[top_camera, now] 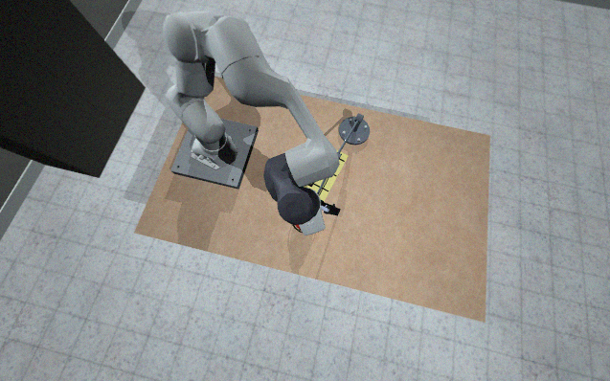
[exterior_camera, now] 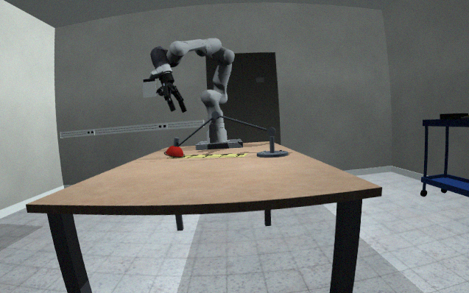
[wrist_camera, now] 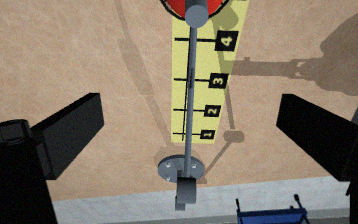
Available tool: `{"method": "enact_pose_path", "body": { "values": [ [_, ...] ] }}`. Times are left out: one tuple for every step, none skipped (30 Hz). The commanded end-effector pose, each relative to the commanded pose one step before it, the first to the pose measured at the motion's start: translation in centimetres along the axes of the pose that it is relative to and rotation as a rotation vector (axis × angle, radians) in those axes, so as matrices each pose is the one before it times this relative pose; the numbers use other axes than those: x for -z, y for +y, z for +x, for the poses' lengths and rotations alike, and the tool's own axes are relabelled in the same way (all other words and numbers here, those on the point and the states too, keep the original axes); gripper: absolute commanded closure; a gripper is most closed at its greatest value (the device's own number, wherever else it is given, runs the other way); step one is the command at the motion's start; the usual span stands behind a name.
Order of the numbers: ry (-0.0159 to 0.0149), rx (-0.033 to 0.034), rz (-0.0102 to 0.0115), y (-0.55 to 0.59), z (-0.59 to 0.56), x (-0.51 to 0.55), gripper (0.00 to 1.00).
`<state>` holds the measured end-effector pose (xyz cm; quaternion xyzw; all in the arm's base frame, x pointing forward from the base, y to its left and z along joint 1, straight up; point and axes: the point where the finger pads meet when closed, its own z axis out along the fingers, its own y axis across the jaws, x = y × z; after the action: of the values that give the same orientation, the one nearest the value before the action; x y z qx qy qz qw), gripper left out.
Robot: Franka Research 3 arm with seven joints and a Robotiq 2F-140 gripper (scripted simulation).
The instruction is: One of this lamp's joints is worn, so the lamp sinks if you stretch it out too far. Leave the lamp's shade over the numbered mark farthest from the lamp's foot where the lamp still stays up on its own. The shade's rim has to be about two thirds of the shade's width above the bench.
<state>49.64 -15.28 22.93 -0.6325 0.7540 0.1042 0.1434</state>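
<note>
The lamp's round grey foot (exterior_camera: 272,153) stands on the wooden bench, and it also shows in the overhead view (top_camera: 353,130) and the wrist view (wrist_camera: 181,167). Two thin arms rise to an elbow (exterior_camera: 215,116) and slope down to the red shade (exterior_camera: 174,151), which rests on the bench over the far end of the yellow numbered strip (exterior_camera: 215,155). In the wrist view the shade (wrist_camera: 192,6) lies beyond mark 4 (wrist_camera: 227,40); marks 3, 2 and 1 follow toward the foot. My gripper (exterior_camera: 176,104) is open and empty, high above the shade and tilted.
The robot's base plate (top_camera: 215,153) sits on the bench behind the lamp. A blue cart (exterior_camera: 456,154) stands on the floor at the right. A dark cabinet (top_camera: 38,81) stands left of the bench.
</note>
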Motion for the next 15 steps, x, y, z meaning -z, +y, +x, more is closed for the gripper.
{"method": "enact_pose_path", "body": {
  "values": [
    [0.00005,0.00011,0.00022,-0.011,-0.123,0.329,0.0],
    [0.0,0.0,0.0,-0.006,-0.119,0.317,0.0],
    [0.0,0.0,0.0,-0.006,-0.119,0.317,0.0],
    [0.0,0.0,0.0,-0.006,-0.119,0.317,0.0],
    [0.0,0.0,0.0,-0.006,-0.119,0.317,0.0],
    [0.0,0.0,0.0,-0.006,-0.119,0.317,0.0],
    [0.0,0.0,0.0,-0.006,-0.119,0.317,0.0],
    [0.0,0.0,0.0,-0.006,-0.119,0.317,0.0],
    [0.0,0.0,0.0,-0.006,-0.119,0.317,0.0],
    [0.0,0.0,0.0,-0.006,-0.119,0.317,0.0],
    [0.0,0.0,0.0,-0.006,-0.119,0.317,0.0],
    [0.0,0.0,0.0,-0.006,-0.119,0.317,0.0],
    [0.0,0.0,0.0,-0.006,-0.119,0.317,0.0],
    [0.0,0.0,0.0,-0.006,-0.119,0.317,0.0],
    [0.0,0.0,0.0,-0.006,-0.119,0.317,0.0]
  ]
}}
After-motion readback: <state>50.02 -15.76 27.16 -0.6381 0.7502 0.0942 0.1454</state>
